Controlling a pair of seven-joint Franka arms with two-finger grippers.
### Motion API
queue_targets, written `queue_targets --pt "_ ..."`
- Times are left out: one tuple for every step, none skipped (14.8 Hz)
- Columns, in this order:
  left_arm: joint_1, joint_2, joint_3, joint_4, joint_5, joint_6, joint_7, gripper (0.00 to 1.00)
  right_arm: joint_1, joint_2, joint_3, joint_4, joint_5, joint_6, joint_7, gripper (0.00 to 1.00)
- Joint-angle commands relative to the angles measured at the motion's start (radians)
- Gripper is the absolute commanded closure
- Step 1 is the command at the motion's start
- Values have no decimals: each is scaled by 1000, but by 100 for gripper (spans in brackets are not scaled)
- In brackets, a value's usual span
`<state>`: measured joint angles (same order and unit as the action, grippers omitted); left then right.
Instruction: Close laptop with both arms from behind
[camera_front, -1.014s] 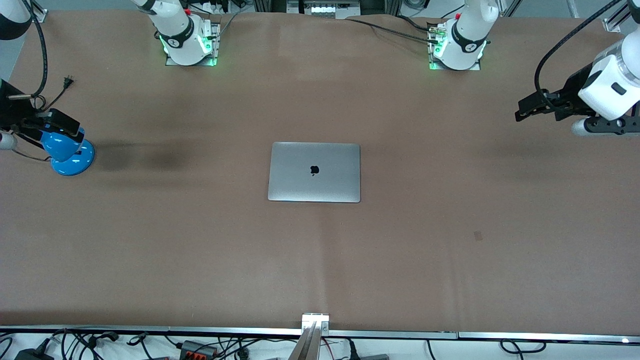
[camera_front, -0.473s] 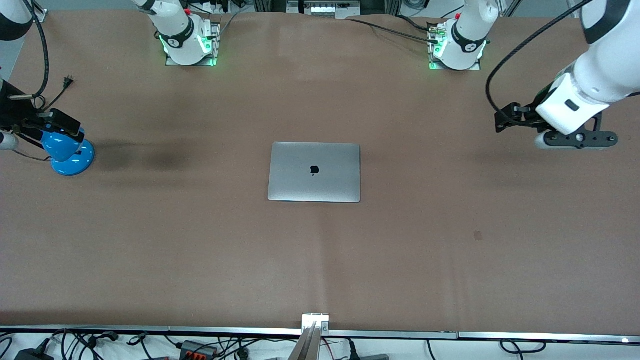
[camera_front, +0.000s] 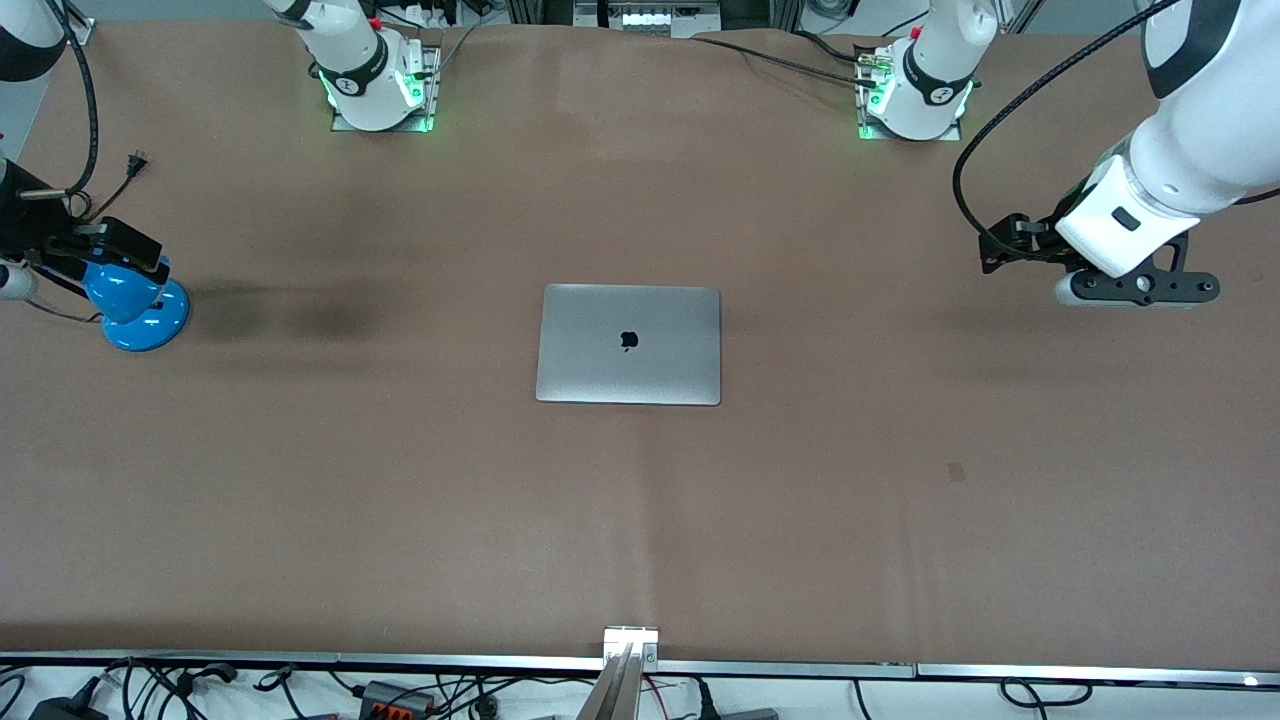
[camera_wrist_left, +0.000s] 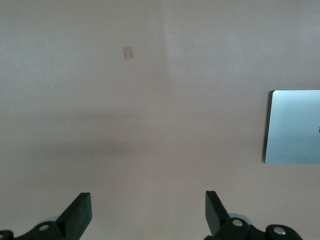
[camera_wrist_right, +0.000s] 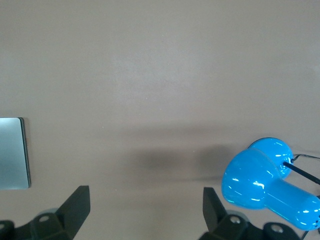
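Note:
The silver-grey laptop lies shut and flat in the middle of the table, its dark apple logo facing up. An edge of it shows in the left wrist view and in the right wrist view. My left gripper is open and empty above bare table at the left arm's end, well apart from the laptop; its fingers stand wide in the left wrist view. My right gripper is open and empty at the right arm's end, over the blue lamp.
A blue desk lamp stands at the right arm's end of the table and shows in the right wrist view. A small tape mark lies on the brown cloth. Cables run along the table's edge nearest the front camera.
My left arm has swung in over the table toward the laptop and dropped a little. The right arm and the laptop have not moved.

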<state>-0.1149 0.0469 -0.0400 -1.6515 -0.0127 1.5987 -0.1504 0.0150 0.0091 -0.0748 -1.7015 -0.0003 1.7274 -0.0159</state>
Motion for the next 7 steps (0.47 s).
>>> queue_targets --pt "-3 4 -1 12 4 3 -12 0 -7 -21 7 -18 -6 -11 -13 0" --pt "-3 4 -1 13 2 3 -12 0 -7 -26 9 -18 -6 -17 -13 0" --pt "-2 2 -1 12 -4 3 -12 0 -6 -28 10 -18 -6 -20 -13 0" --pt "9 4 0 10 -22 3 -11 0 -7 -31 10 -18 -6 -22 -13 0" --pt "11 5 3 10 -47 3 -8 0 -6 -34 10 -18 -6 -22 -13 0" --pt "12 7 11 10 -52 3 -6 0 -6 -35 10 -18 -7 -23 -13 0" --pt "17 5 11 10 -53 7 -1 0 -6 -35 10 -18 -7 -23 -15 0"
